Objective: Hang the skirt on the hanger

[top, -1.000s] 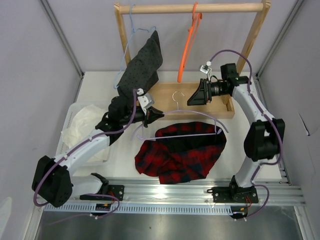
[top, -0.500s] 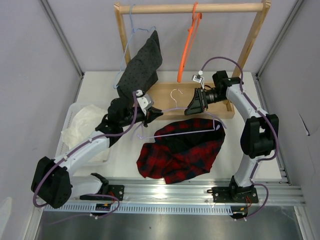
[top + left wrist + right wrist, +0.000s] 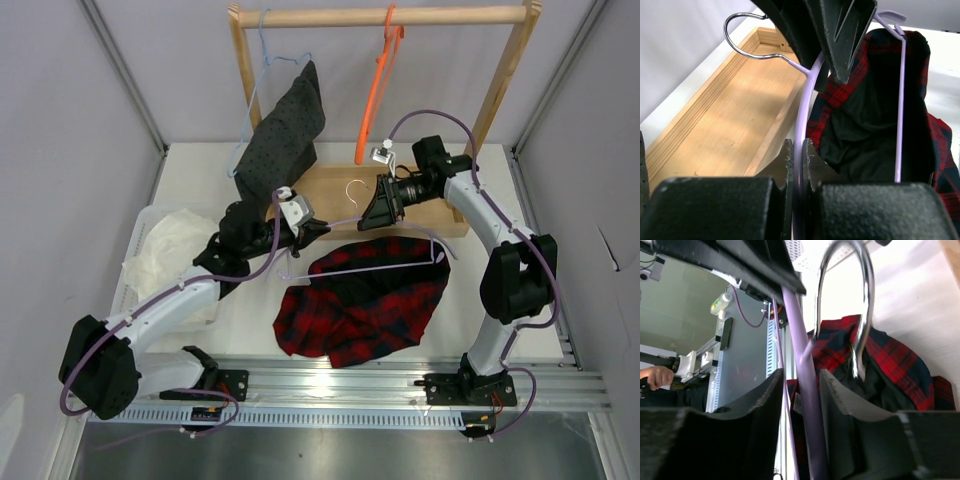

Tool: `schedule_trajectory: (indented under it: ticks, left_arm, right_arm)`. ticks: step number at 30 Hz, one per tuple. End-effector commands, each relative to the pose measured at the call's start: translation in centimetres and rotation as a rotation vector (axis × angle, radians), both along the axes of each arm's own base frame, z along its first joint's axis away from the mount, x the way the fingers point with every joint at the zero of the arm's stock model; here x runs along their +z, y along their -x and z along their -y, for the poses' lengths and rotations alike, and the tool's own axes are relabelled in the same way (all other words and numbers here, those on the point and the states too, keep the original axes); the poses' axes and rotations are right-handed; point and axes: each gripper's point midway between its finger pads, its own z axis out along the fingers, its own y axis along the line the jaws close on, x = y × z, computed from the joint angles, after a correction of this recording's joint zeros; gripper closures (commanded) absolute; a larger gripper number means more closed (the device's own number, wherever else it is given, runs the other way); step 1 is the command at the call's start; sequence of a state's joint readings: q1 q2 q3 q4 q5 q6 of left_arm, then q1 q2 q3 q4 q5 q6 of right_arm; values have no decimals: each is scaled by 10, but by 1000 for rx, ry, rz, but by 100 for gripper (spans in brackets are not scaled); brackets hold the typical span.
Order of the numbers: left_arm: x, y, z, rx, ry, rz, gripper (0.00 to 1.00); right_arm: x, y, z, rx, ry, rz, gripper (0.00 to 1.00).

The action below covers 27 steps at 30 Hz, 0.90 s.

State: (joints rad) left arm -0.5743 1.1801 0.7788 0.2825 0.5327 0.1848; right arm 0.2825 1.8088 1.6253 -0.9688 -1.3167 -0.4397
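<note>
Clamping left gripper (image 3: 318,229): fingertips pinched hard on the hanger (image 3: 350,271), at its lilac shoulder just short of the neck.
Right gripper (image 3: 372,215): angled in from the far side, fingers (image 3: 772,400) straddling the hanger's neck right below the metal hook (image 3: 352,190). Slim gaps on both sides, so not clamped.
Skirt (image 3: 360,300): rumpled on the table (image 3: 250,320), between the two arm bases and the hanger, with red plaid outside and dark lining showing at the top.
Hanger position: well above the table, hook pointing toward the wooden tray (image 3: 325,190), lower bar crossing the skirt's upper edge.
Skirt on hanger: impossible to tell whether any fabric is hooked over the bar.
</note>
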Motion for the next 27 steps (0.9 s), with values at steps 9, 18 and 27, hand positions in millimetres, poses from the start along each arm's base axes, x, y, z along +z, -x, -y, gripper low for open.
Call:
schedule_trajectory:
  ticks: [9, 18, 27]
  left_arm:
    - [51, -8, -5, 97, 81, 206, 100]
    - [57, -15, -8, 169, 83, 66, 63]
    - [48, -7, 0, 94, 35, 44, 61]
  right_arm:
    - [14, 15, -11, -5, 8, 29, 100]
    - [8, 17, -6, -58, 40, 92, 100]
    - [15, 20, -6, -66, 13, 113, 100]
